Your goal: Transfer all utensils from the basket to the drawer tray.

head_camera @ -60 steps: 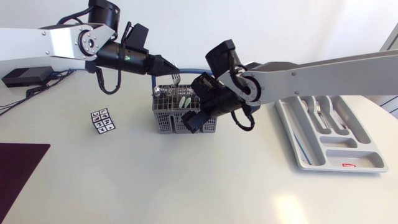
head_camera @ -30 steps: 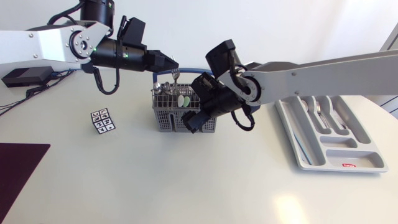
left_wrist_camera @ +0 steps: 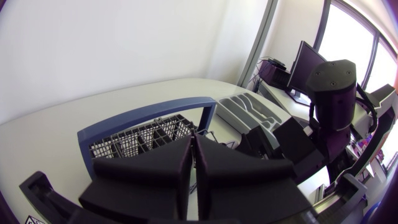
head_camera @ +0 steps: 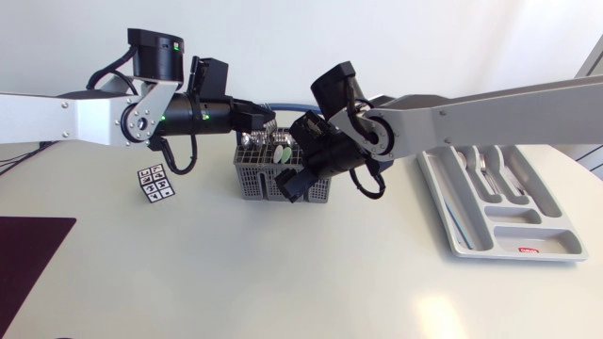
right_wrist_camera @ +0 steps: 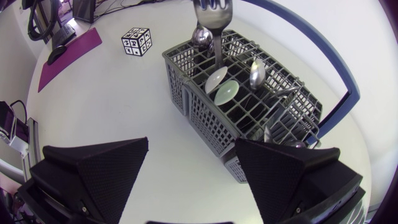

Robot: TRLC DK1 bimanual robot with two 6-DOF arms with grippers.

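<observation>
Over the last second the left hand [head_camera: 267, 121] has barely moved and still sits just above the back rim of the basket [head_camera: 251, 185], at about its 12 o'clock, with the arm behind it dropped lower and turned. Its fingers lie pressed together, only a thin slit between them in its own view. The fork [right_wrist_camera: 212, 15] that hung at its tip shows in the right wrist view standing head up, its handle running down into a back compartment beside a spoon. The grip itself is out of sight, so I cannot tell whether the fork is pinched or has been let go. The right hand [right_wrist_camera: 191, 144] has not shifted. It hovers at the basket's 4 o'clock corner with its fingers spread wide and nothing between them. Several spoons [right_wrist_camera: 225, 92] lean in the middle compartments. The tray [head_camera: 471, 247] lies well apart at the basket's 3 o'clock and already holds a few pieces. To my eye the fork is still at the basket rather than at the tray, so this transfer looks stalled or restarted, and most of the job remains.
</observation>
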